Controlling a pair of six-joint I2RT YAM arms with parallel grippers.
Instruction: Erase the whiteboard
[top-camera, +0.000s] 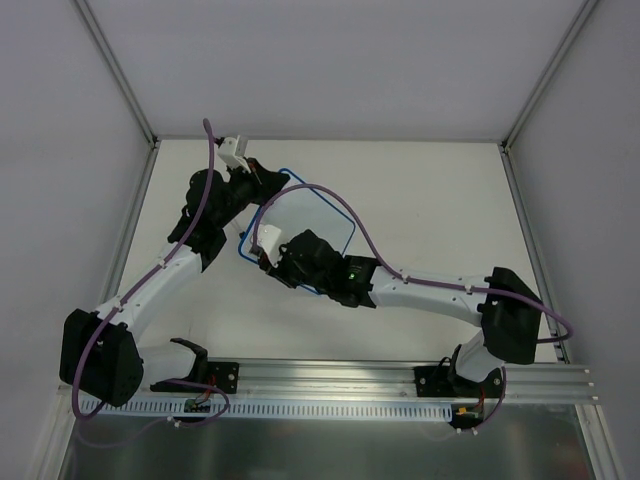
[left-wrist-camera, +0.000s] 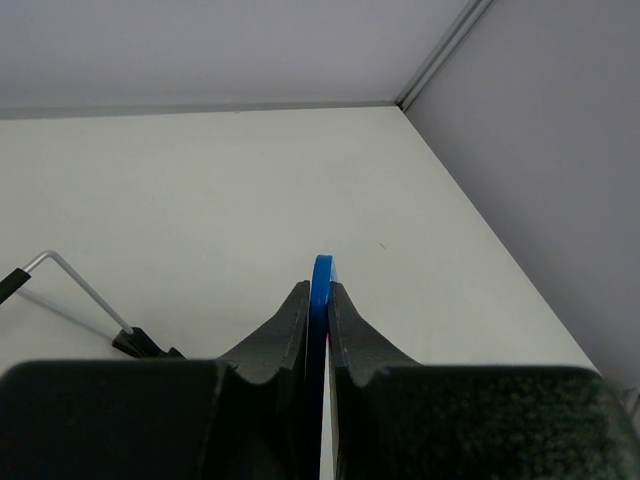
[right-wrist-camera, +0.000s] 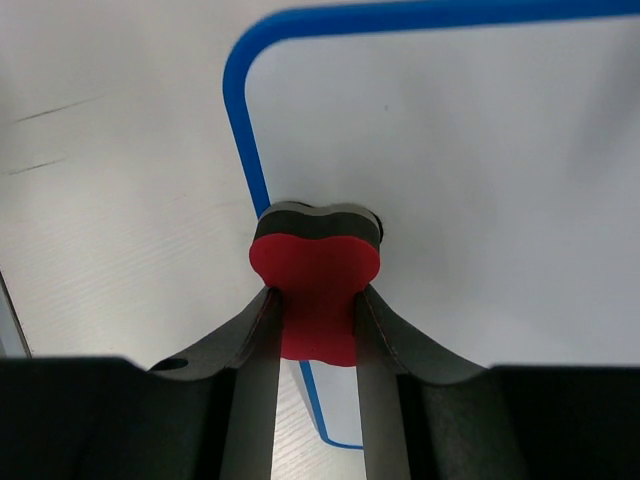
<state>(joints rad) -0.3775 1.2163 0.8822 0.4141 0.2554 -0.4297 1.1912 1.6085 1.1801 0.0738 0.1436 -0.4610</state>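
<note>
The whiteboard is white with a thin blue rim and is held up above the middle of the table. My left gripper is shut on its far left edge. In the left wrist view the blue rim stands edge-on between the closed fingers of that gripper. My right gripper is at the board's near left edge, shut on the red bone-shaped eraser. The eraser's dark felt side presses the board just inside the rim. The board face looks clean there.
A bent wire leg with a black clip foot shows left of the left fingers. White enclosure walls close in the table. An aluminium rail runs along the near edge. Purple cables loop over the board.
</note>
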